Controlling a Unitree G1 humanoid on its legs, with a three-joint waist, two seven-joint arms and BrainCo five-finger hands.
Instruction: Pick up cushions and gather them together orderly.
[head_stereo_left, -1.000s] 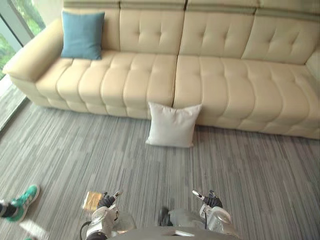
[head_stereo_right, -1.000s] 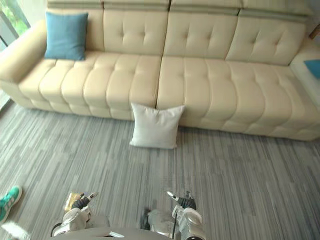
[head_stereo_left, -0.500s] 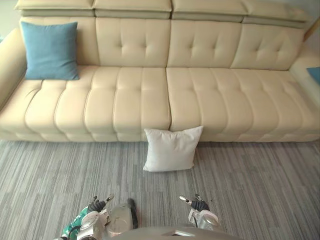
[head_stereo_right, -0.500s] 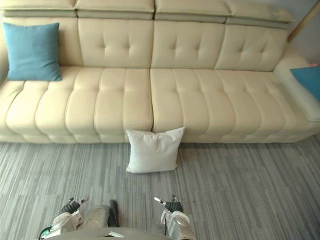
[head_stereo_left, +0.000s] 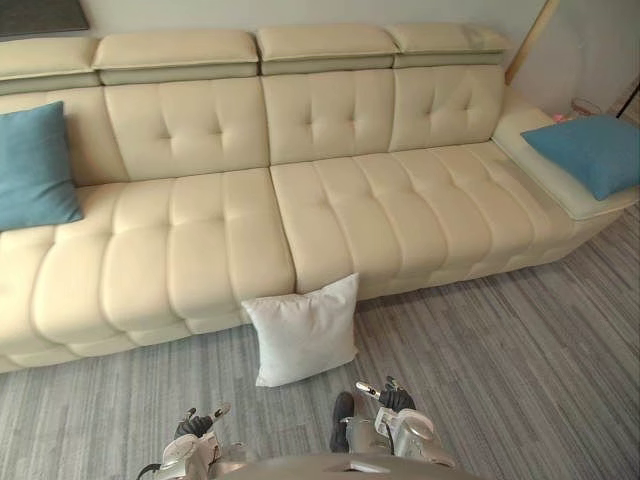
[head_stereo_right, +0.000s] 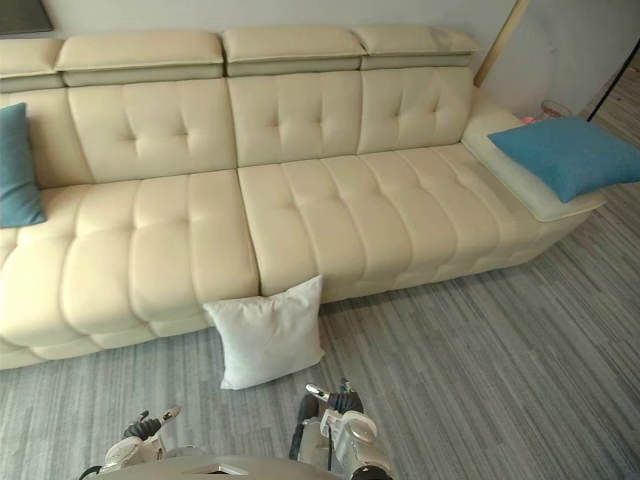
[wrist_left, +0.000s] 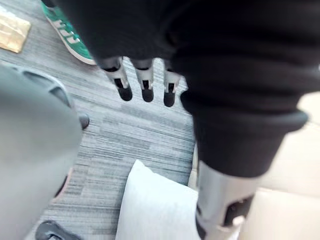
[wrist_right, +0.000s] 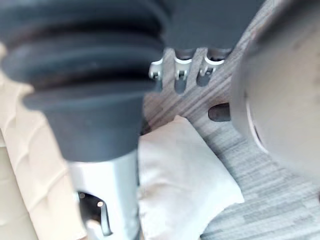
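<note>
A white cushion (head_stereo_left: 303, 332) stands on the grey striped carpet floor (head_stereo_left: 500, 350) at the foot of a long cream sofa (head_stereo_left: 200, 250) with tufted leather. Its lower edge is on the carpet and its back leans on the sofa's front edge, at the seam between the two middle seat sections. It is plain, roughly square and slightly puffed, with pointed corners and no pattern, so it has no clear long axis. Its broad face is turned out from the sofa toward the robot, and its bottom edge runs along the sofa's front. A blue cushion (head_stereo_left: 32, 165) stands upright at the left end of the seat, resting against the backrest with its face toward the room. A second blue cushion (head_stereo_left: 588, 150) lies flat on the broad flat section at the sofa's right end, one corner pointing in toward the seats, well apart from the other two. The left hand (head_stereo_left: 192, 427) hangs low over the carpet short of the white cushion. Its fingers (wrist_left: 145, 80) are straight and relaxed, with nothing in them. The right hand (head_stereo_left: 392, 400) hangs likewise, with its fingers (wrist_right: 180, 70) loose and empty. A person's green shoe (wrist_left: 67, 32) rests on the carpet beyond the left hand.
</note>
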